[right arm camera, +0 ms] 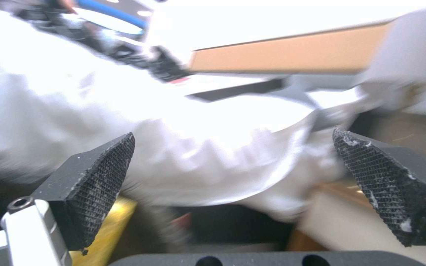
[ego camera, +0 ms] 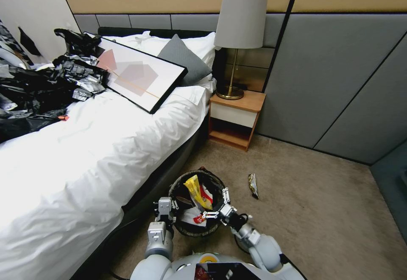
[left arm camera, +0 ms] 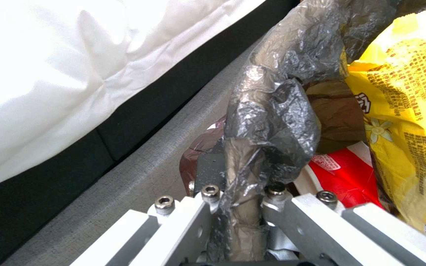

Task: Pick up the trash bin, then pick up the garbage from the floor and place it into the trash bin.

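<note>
The trash bin (ego camera: 183, 228), lined with a black bag, stands on the carpet beside the bed. My left gripper (ego camera: 168, 207) is shut on its rim on the bed side; in the left wrist view the jaws (left arm camera: 242, 207) pinch the bag-covered rim (left arm camera: 272, 122). Inside lie garbage pieces: a yellow wrapper (ego camera: 196, 190) (left arm camera: 405, 103), a red-and-white pack (ego camera: 199, 218) (left arm camera: 344, 173) and brown paper (left arm camera: 336, 111). My right gripper (ego camera: 217, 206) (right arm camera: 242, 184) stands open over the bin's other side with nothing between its pads (right arm camera: 102, 181). One dark shiny wrapper (ego camera: 253, 185) lies on the floor to the bin's right.
The bed (ego camera: 85, 153) with white sheets runs along the left, carrying a framed picture (ego camera: 140, 74) and black bags (ego camera: 38, 89). A wooden nightstand (ego camera: 234, 119) with a lamp (ego camera: 241, 26) stands behind the bin. Grey wall panels (ego camera: 339, 81) close the right side; open carpet (ego camera: 330, 212) lies to the right.
</note>
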`<state>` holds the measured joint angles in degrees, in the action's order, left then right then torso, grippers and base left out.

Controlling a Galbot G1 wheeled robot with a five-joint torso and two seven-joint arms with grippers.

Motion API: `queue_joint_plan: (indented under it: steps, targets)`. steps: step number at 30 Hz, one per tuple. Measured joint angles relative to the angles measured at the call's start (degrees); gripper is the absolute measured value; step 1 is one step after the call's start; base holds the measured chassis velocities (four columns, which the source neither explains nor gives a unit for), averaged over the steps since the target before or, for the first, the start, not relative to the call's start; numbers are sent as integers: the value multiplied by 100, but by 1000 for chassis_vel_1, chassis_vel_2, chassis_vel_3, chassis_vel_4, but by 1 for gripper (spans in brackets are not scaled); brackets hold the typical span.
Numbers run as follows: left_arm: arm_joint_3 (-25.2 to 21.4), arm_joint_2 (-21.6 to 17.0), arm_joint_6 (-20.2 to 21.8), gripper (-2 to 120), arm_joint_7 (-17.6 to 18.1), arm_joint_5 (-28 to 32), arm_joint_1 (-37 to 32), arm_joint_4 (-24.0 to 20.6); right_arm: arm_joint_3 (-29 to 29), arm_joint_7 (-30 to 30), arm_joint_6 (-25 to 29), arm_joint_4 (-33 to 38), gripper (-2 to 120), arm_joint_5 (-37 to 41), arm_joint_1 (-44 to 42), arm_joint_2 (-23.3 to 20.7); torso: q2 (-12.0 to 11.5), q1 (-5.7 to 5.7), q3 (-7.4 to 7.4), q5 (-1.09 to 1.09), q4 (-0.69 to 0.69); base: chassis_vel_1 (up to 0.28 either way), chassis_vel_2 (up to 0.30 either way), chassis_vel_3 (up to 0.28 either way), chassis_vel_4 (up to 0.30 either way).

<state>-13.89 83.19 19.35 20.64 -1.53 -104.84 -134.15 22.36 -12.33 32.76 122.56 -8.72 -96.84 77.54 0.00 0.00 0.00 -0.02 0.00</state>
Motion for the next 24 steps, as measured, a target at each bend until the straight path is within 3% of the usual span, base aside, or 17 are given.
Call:
queue_joint_plan:
  steps: [10,24]
  targets:
    - [-114,32,-11,0,7,91,7,-27,558,1475,-157,602,100,-571,-983,783,0,0,0,0,-1,0,0,0,0]
    - [-149,39,-28,0,27,157,25,-31,825,1620,9,363,100,-358,-1074,1090,0,0,0,2,1,0,0,0,0]
